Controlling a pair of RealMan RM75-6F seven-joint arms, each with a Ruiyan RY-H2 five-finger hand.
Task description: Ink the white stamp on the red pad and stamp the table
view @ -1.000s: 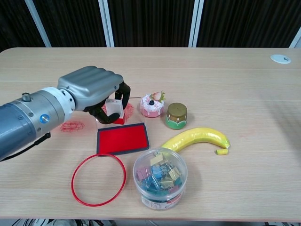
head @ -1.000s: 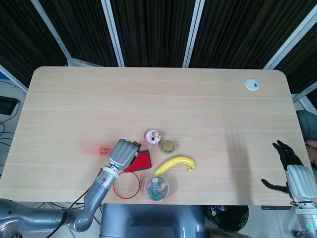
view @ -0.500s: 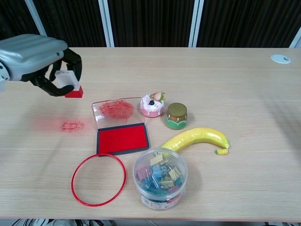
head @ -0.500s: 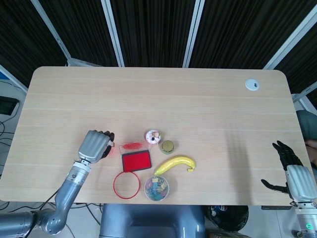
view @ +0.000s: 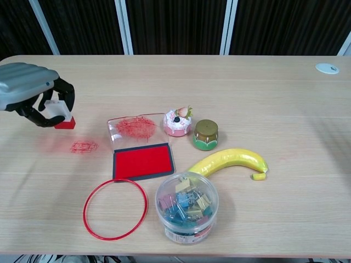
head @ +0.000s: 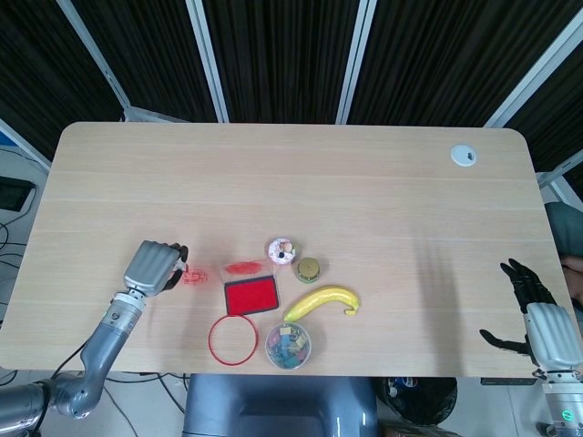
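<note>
White stamp (view: 56, 112) with its red base sits clenched in my left hand (view: 30, 93) beside an unreadable red print (view: 83, 146), left of the ink pad (view: 143, 161), while my right hand (head: 532, 309) lies spread, empty.

At the lower left of the head view, the robot's left arm (head: 96, 341) is a jointed tube of grey metal, ending in a pale ring at the wrist. Its left hand (head: 153, 267) has a smooth silver-grey back shell with ridged knuckles and black fingers (view: 67, 94) beneath. At the lower right edge, the right hand (head: 533, 309) shows the same make: slim black fingers (head: 517, 273) and thumb on a light grey shell, above a grey wrist bearing a small green mark.
</note>
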